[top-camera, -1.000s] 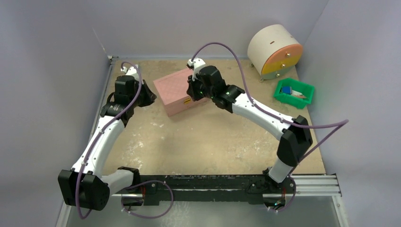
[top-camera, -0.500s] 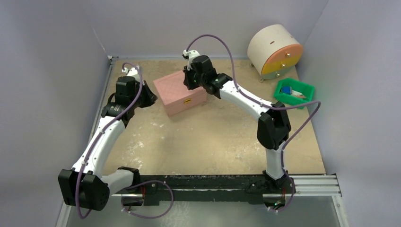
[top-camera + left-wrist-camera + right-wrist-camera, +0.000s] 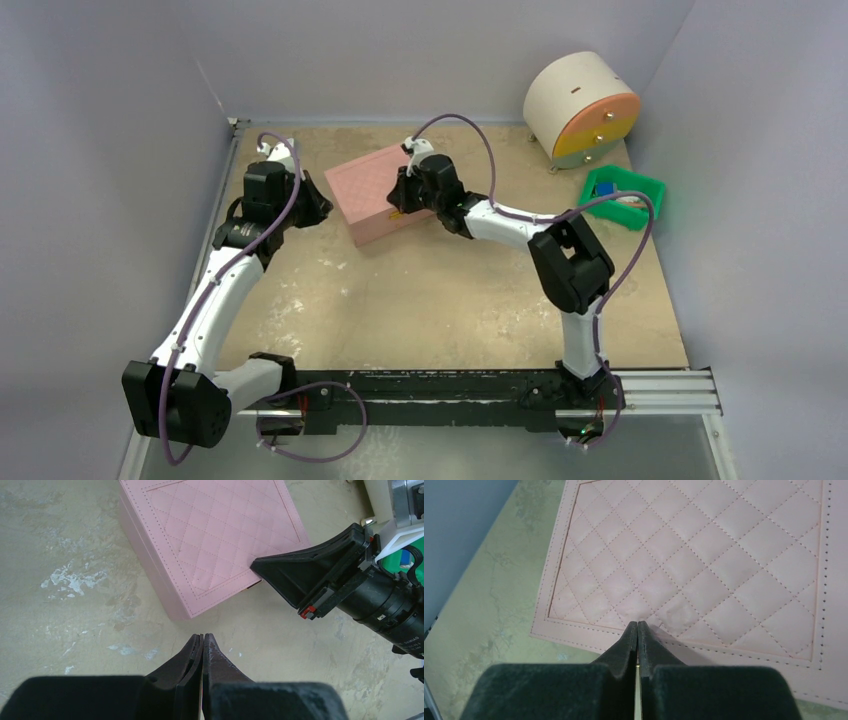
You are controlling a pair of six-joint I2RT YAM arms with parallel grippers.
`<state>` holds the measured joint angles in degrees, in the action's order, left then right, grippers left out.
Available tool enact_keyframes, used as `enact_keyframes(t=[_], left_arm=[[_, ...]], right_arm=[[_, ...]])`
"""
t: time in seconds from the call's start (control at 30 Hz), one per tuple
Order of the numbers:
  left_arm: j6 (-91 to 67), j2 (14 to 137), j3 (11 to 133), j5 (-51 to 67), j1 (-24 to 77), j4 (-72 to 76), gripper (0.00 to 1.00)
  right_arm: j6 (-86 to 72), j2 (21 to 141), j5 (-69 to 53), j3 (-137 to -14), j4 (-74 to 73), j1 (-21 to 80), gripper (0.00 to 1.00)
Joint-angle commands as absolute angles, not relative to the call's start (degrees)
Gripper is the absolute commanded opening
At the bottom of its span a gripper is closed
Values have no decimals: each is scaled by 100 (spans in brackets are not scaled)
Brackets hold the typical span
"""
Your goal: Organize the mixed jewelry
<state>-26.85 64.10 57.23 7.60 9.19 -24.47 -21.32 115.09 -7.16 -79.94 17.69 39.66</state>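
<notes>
Illegibly small lettering, lower right, marks the right arm; left gripper and right gripper are closed, empty.

Pink quilted box, green bin, round drum

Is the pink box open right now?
No, the pink box is shut, with its quilted lid lying flat on the base.

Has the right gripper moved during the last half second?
Yes. Against the pink box, which stayed put, the right gripper came back from over the lid's far side toward its near, front edge.
</notes>
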Motion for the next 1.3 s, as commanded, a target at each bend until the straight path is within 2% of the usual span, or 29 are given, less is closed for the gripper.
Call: enact_keyframes(t=[0.0,0.47,0.7,0.8,1.07,1.27], left_arm=[[-2665,6285,5721,832,958,-2206,0],[-2646,6311,5710,747,958,-2237,0],[-2646,6320,5721,741,958,-2233,0],[-2646,6329,5719,747,958,-2232,0],[-2650,6311,5722,757,958,-2250,0],[-2654,6324,5719,790,967,-2233,0]], right_arm=[[-2240,11488,-969,-7590,473,4047,0],[-1819,10952,-758,-9614,-419,4049,0],[-1749,10799,-574,-9944,-358,4046,0],[-1815,10878,-571,-9726,-204,4043,0],[-2312,11734,-769,-7981,765,4044,0],[-2496,11371,-812,-7154,969,4047,0]])
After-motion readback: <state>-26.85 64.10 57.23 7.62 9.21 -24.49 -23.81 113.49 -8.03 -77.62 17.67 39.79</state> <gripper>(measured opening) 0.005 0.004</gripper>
